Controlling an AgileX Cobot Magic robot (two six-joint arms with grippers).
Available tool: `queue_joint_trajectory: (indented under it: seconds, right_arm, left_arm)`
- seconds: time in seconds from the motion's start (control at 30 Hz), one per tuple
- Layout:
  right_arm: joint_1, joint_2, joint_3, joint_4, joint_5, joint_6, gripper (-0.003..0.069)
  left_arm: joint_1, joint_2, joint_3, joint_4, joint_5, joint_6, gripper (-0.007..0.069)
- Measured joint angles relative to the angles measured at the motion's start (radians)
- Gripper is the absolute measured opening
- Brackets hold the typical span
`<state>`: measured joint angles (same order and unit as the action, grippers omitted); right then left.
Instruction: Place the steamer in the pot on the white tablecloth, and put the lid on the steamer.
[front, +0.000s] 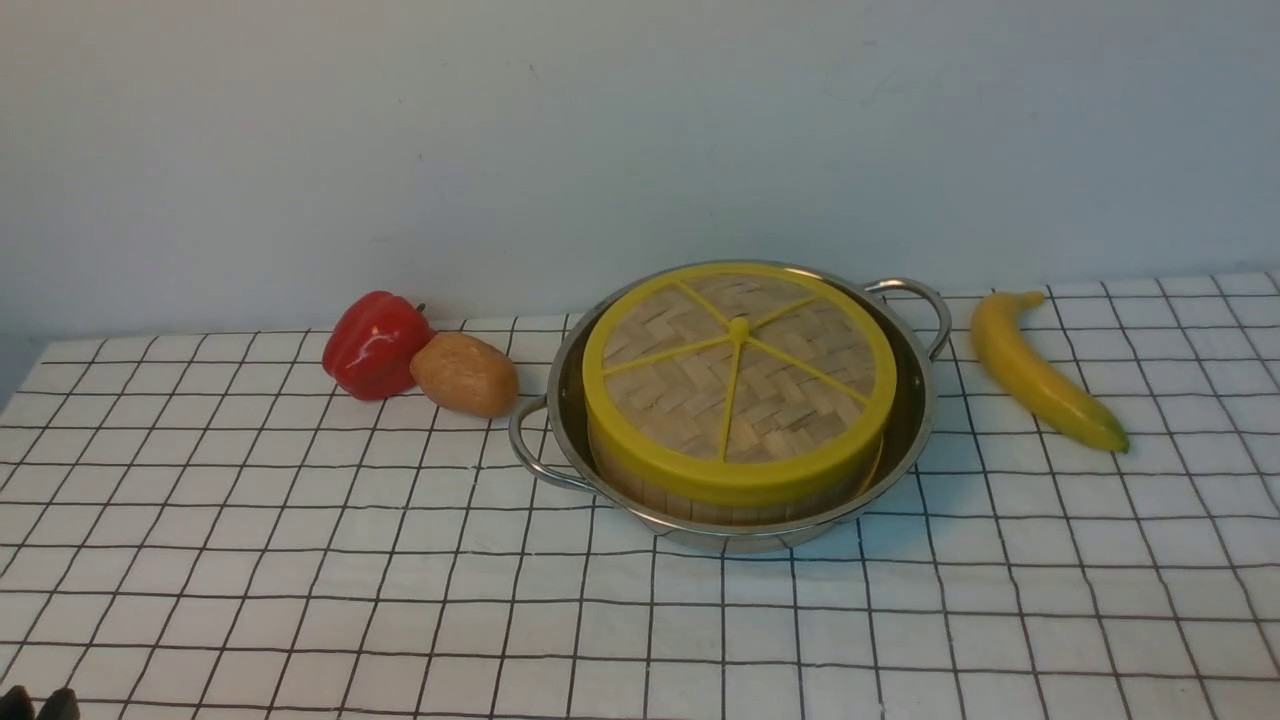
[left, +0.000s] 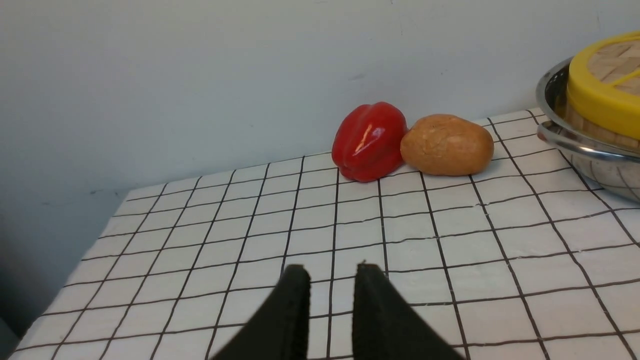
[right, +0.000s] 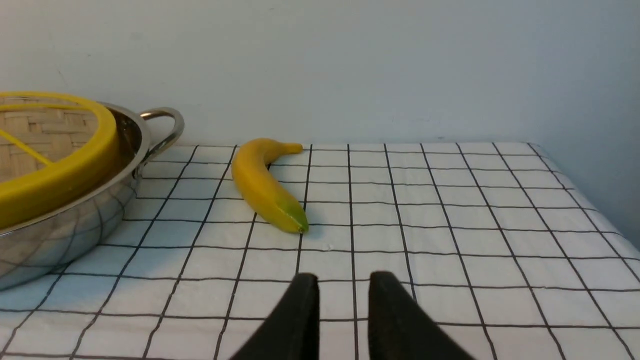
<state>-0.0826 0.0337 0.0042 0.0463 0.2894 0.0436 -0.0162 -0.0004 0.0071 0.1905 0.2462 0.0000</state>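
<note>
A staged test bench made to look like a kitchen: a table under a gridded white tablecloth fills the lower frame, a bare pale wall the upper, with cookware and plastic-looking food.

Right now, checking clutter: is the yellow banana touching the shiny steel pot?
No: the yellow banana lies apart from the shiny steel pot.

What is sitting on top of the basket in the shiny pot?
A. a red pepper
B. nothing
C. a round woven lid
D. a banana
C: the lid with yellow spokes covers the steamer inside the pot.
</note>
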Motion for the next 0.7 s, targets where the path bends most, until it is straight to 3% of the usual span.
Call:
queue_joint_trajectory:
  seconds: [0.7]
  right_arm:
    - [0.000,-0.028,0.003,0.001,0.024,0.003,0.0209]
  left_arm:
    - [0.000,0.000,0.000,0.000,0.000,0.000,0.0138]
